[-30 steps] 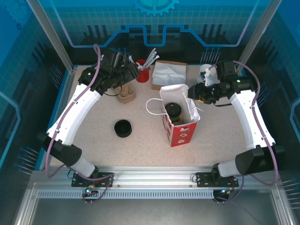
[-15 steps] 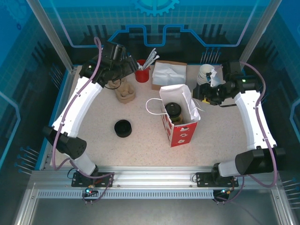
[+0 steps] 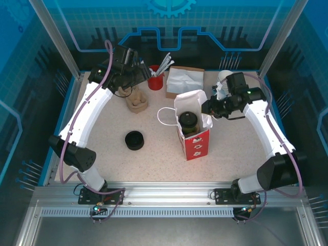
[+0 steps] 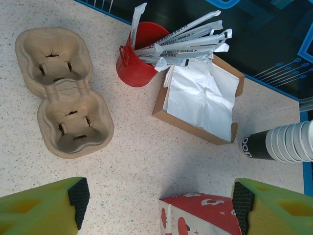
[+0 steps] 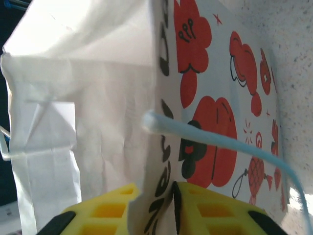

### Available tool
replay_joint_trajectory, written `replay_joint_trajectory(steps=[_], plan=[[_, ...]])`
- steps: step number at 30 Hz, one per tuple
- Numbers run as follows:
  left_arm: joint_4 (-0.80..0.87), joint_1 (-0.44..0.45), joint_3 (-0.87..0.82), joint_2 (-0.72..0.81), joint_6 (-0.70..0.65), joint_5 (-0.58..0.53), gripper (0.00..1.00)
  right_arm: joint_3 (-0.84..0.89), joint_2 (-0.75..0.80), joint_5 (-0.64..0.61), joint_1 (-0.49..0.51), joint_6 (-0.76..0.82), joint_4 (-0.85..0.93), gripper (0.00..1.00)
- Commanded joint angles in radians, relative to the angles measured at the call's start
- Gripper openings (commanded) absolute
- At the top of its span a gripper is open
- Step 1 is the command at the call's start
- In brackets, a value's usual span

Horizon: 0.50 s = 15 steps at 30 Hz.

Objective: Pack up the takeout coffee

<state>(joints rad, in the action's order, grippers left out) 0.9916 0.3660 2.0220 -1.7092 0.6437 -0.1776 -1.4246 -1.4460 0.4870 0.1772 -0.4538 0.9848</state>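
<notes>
Blue-lit panels close round the speckled table, and from my station the packing looks nearly done. The takeout coffee stands upright inside the red-and-white paper bag, black lid up, so its long axis runs straight up and down.

My right gripper is at the bag's open rim. The cup sits just beyond its fingertips, on the other side of the paper wall. In the right wrist view the two yellow fingers are drawn together with the bag's side panel running down between them. I read that as a pinch on the paper, though the meeting point sits at the very bottom of the view and I can't swear how firmly it bites. The bag's pale handle cord crosses just ahead of those fingers, free of them.

My left gripper hangs well apart from the cup, its fingers spread wide with nothing between them. Beneath it lie bare table and a corner of the bag, and ahead to its left is the pulp cup carrier.

The right arm is the nearer one by far. As I judge it, the coming move turns on that pinched wall. The cup stands close behind it, so any sideways drag on the paper could rock the bag and the cup with it.
</notes>
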Motion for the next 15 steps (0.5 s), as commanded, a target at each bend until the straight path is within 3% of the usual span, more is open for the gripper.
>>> replay_joint_trajectory(steps=[1,15], plan=[[0.04,-0.017,0.037,-0.006,-0.031,0.018,0.79,-0.005,-0.034,0.025,0.032,-0.067,-0.111,0.24],[0.058,-0.035,0.038,0.004,-0.037,0.018,0.79,-0.091,-0.156,-0.044,0.121,-0.263,-0.29,0.14]])
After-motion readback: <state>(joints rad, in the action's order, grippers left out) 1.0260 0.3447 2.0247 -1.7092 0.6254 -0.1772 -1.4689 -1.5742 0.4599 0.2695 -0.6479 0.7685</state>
